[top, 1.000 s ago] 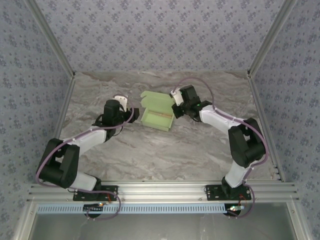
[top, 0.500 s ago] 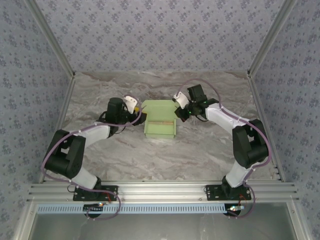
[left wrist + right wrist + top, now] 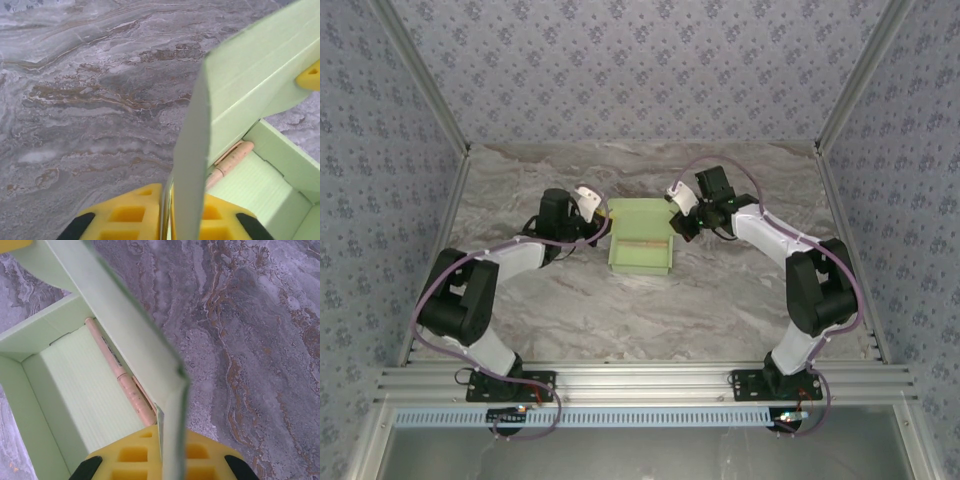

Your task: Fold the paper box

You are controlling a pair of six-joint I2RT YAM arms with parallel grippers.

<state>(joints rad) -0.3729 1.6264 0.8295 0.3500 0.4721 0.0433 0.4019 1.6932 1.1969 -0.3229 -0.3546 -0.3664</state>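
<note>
The paper box [image 3: 642,252] is sitting open near the middle of the tabletop [image 3: 740,300], its lid raised along the 12 o'clock edge, with the hinge line running from 9 to 3. The left gripper [image 3: 596,224] is meeting that lid at the box's 10 o'clock corner and the right gripper [image 3: 678,222] at the 2 o'clock corner, so the two are about equally near, one at each end. In each wrist view the yellow fingers [image 3: 130,215] are pressing almost together on the thin card of the lid's end. A thin tan stick [image 3: 120,371] is lying inside the tray beside the hinge wall, probably beneath where the lid would be closing
</note>
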